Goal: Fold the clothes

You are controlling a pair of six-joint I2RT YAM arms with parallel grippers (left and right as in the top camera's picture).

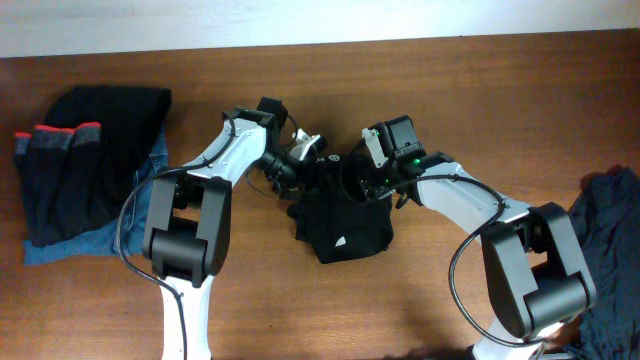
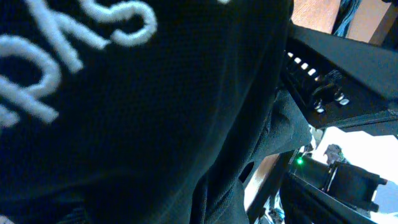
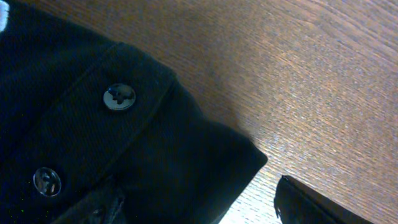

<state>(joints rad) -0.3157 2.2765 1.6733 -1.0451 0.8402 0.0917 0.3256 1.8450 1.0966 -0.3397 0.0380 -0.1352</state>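
A black garment (image 1: 340, 230) lies bunched and partly folded on the middle of the wooden table (image 1: 470, 80), with a small white mark on its front. My left gripper (image 1: 303, 152) is at its upper left edge. Black cloth (image 2: 155, 124) with white lettering (image 2: 56, 50) fills the left wrist view and leaves one fingertip showing at the lower right. My right gripper (image 1: 366, 178) is at the garment's upper right edge. Its view shows a buttoned placket (image 3: 74, 155) and one fingertip (image 3: 311, 205) standing clear of the cloth corner, bare table between them.
A stack of dark clothes (image 1: 90, 150) on blue denim (image 1: 60, 248) sits at the left. A dark blue garment (image 1: 610, 250) hangs over the right edge. The right arm's black body (image 2: 348, 68) is close beside the left wrist camera.
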